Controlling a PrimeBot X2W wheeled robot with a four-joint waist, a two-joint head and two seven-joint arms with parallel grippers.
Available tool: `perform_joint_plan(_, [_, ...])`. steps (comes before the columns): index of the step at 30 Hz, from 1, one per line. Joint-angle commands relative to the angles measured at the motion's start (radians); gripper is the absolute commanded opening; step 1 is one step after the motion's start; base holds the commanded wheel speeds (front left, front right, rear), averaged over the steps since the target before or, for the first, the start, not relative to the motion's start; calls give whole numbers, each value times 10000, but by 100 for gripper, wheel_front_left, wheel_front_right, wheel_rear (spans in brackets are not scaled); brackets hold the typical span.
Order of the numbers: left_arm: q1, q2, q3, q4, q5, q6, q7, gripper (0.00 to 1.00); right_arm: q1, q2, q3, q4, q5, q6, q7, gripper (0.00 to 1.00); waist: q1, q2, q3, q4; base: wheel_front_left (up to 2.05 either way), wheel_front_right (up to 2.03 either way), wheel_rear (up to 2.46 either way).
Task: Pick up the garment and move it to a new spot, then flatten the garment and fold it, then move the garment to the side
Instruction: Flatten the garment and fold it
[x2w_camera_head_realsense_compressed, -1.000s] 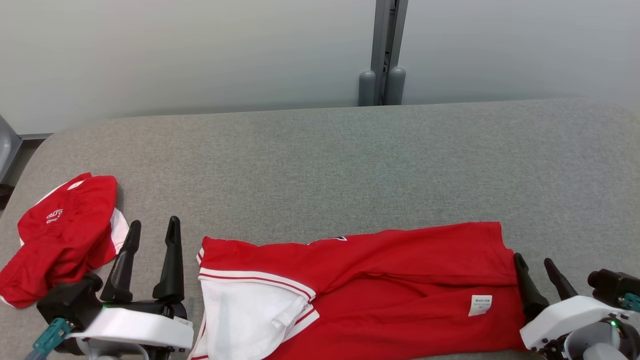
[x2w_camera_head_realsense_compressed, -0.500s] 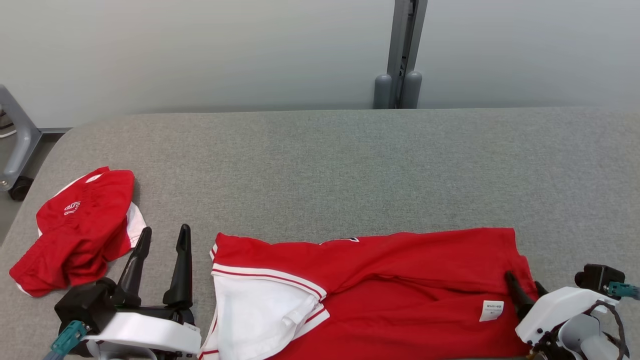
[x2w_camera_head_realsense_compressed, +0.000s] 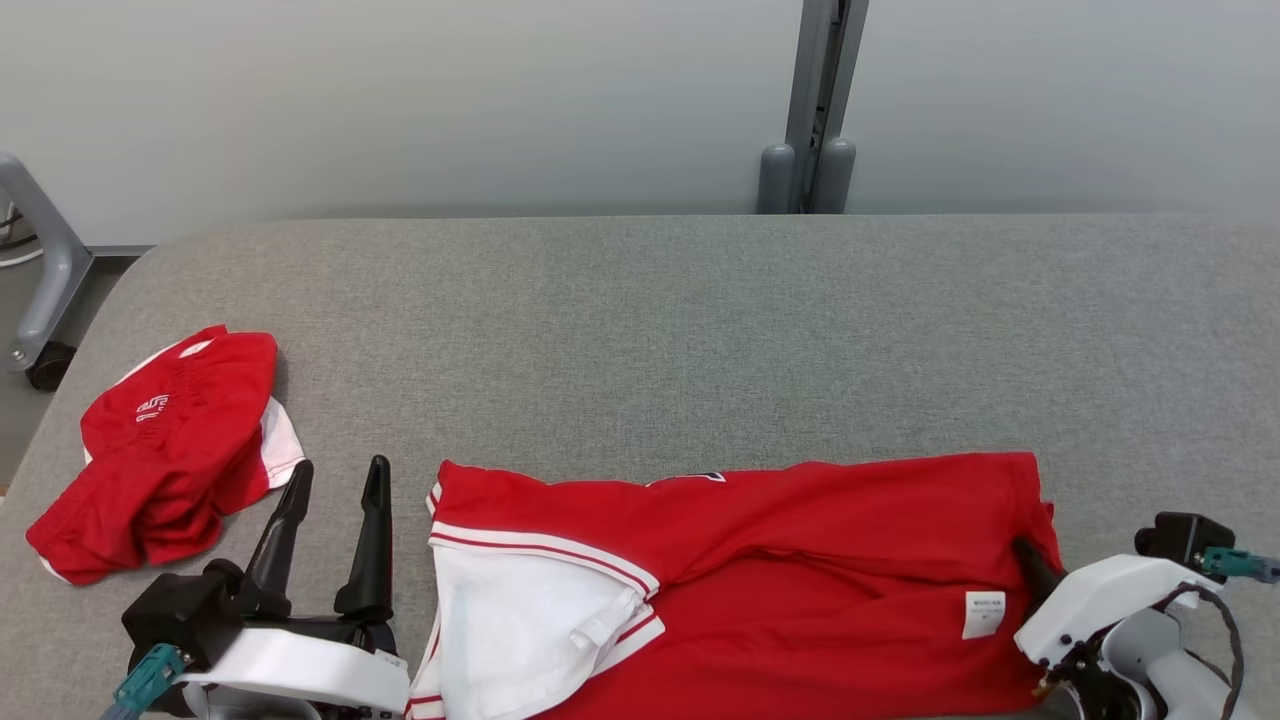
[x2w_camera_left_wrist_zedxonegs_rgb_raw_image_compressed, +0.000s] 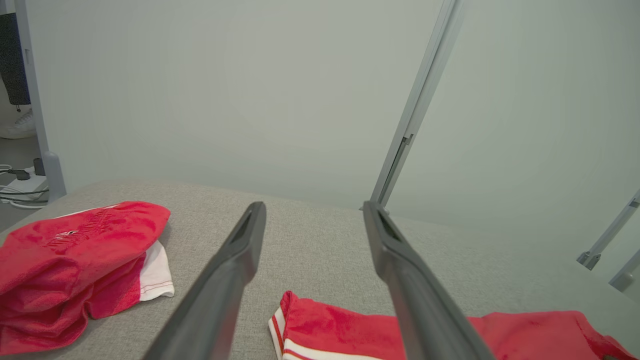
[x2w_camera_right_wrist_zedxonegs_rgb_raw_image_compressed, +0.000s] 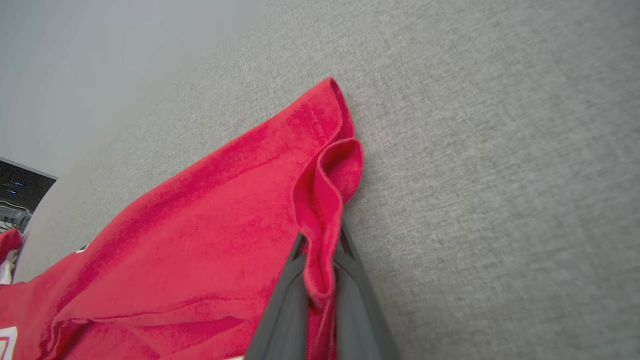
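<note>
Right wrist view: right gripper (x2w_camera_right_wrist_zedxonegs_rgb_raw_image_compressed: 322, 250) pinched on a raised fold at the edge of the red garment (x2w_camera_right_wrist_zedxonegs_rgb_raw_image_compressed: 200, 235), which lies stretched along the near side of the grey table (x2w_camera_right_wrist_zedxonegs_rgb_raw_image_compressed: 475, 150). Left gripper (x2w_camera_head_realsense_compressed: 340, 468) spread, empty, just beside the white-trimmed end. Likely the folding step: the left should take its corner too, then both lift low and evenly, cloth taut, clear of the red bundle (x2w_camera_head_realsense_compressed: 160, 450).

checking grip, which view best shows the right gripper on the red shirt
Right wrist view: the right gripper pinches a fold of the red fabric garment close up. Head view: its fingertip at the hem. Left wrist view: the garment's other end.
</note>
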Motion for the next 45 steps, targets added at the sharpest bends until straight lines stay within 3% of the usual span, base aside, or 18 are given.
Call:
perform_joint_plan(1, [17, 0, 60, 36, 81, -59, 2, 100, -78, -175, 4, -128, 107, 1, -151, 0, 0, 0, -6, -26, 0, 0, 0])
perform_joint_plan(16, [223, -320, 547, 219, 435, -232, 2, 100, -502, -2118, -236, -586, 288, 1, -1308, 0, 0, 0, -76, -513, 0, 0, 0])
perform_joint_plan(22, [414, -560, 1031, 171, 725, -334, 2, 100, -555, -2253, -137, -1496, 91, 1, -1507, 0, 0, 0, -193, -540, 0, 0, 0])
perform_joint_plan(28, [716, -867, 1411, 243, 1070, -598, 2, 100, -72, -1851, 29, -3487, 236, 1, -1150, 0, 0, 0, -423, -392, 0, 0, 0])
perform_joint_plan(35, [625, -1153, 1515, 414, 1362, -947, 1, 100, 630, -749, 427, -5765, 528, 3, -116, 0, 0, 0, -415, 106, 0, 0, 0])
perform_joint_plan(45, [183, -1336, 1533, 882, 1656, -1258, 2, 100, 1005, 832, 750, -5078, 310, 3, 850, 0, 0, 0, -315, 1377, 0, 0, 0])
